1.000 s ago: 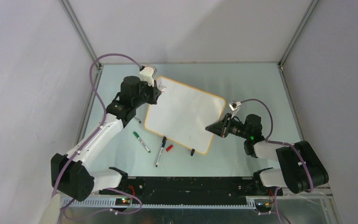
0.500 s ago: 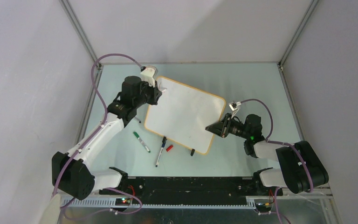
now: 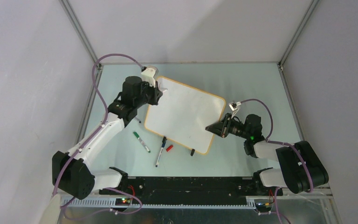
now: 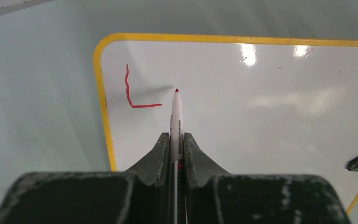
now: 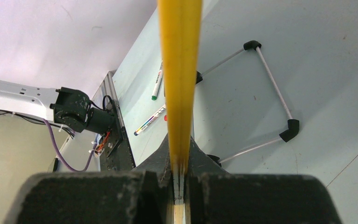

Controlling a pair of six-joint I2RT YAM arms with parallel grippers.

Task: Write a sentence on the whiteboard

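Your pale green table (image 3: 242,84) carries the whiteboard (image 3: 185,114) in its middle, turned at an angle, with its yellow-orange frame reaching from one arm to the other. Your right gripper (image 5: 179,151) is clamped on the frame at the board's right edge, its fingers pinching the thin rim from both sides. Your left gripper (image 4: 176,140) sits over the board's far left corner, closed round a red marker (image 4: 175,114) that points out past the fingers. The marker's tip is on or just above the white surface; you cannot tell which. On the table just beside the board's near edge lie a green-capped marker (image 3: 141,142) and a dark-capped marker (image 3: 161,151), with a small red cap (image 3: 169,148) next to the second. Of the sentence (image 4: 144,106), only one red L-shaped stroke shows, close to the rounded corner of the frame and just left of the marker tip.
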